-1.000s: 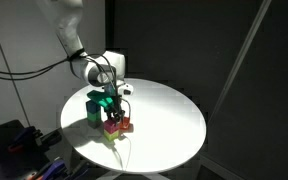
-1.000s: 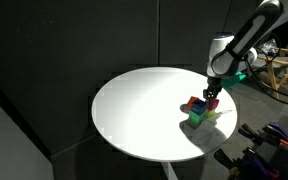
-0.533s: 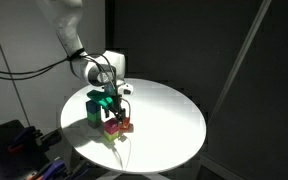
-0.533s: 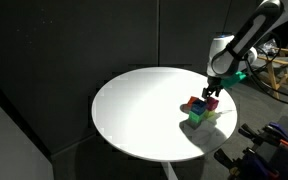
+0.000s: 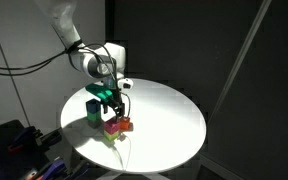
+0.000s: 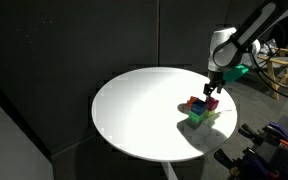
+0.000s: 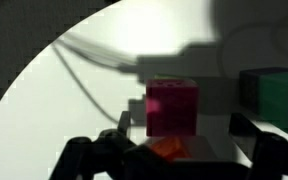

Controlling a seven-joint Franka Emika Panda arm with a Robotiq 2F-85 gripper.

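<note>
Wrist view shows the hand released, jaws spread wide just above a magenta block (a green block stands beside it); in an exterior view both sit near the edge of the white tabletop.

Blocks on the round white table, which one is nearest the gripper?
The magenta block: in the wrist view it sits centred between the fingers of the open gripper. The green block stands off to one side, outside the fingers.
</note>
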